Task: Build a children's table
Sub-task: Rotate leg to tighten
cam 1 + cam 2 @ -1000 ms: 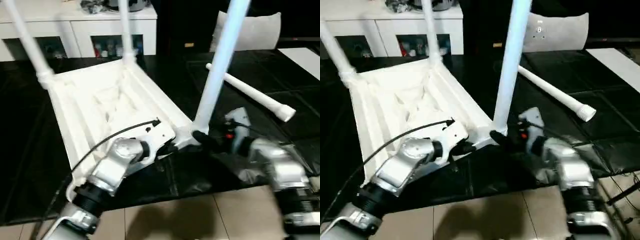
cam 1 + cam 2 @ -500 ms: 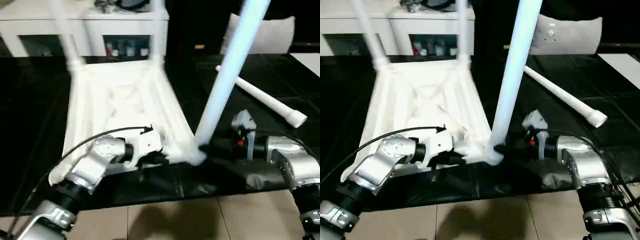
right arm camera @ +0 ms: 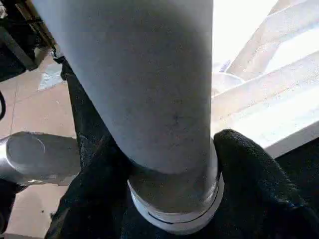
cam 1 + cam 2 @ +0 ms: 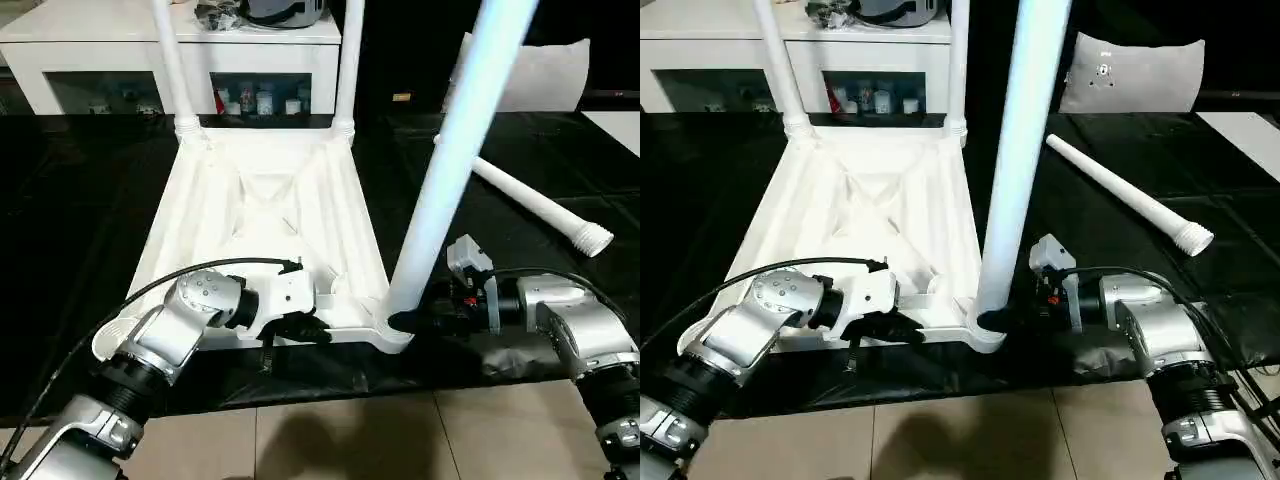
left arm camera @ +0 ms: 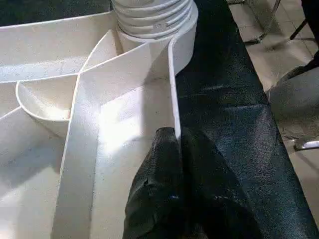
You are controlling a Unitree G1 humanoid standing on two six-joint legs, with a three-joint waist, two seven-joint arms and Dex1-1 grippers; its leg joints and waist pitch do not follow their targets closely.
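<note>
Three legs stand up from the table top (image 4: 262,205), which lies upside down on the black mat (image 4: 70,230). The left gripper (image 5: 175,144) pinches the top's near rim, while the right gripper (image 3: 172,199) is clamped round the base of the near leg (image 4: 440,190). A fourth leg (image 4: 535,205) lies loose on the mat further right.

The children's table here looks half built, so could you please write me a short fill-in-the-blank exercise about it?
1. The table top lies upside down on a ___ mat.
2. ___ legs stand in its corner sockets.
3. One loose leg lies on the mat on the robot's ___ side.
4. The right gripper grips the near leg at its ___ end.

Missing words: black; three; right; lower
</note>
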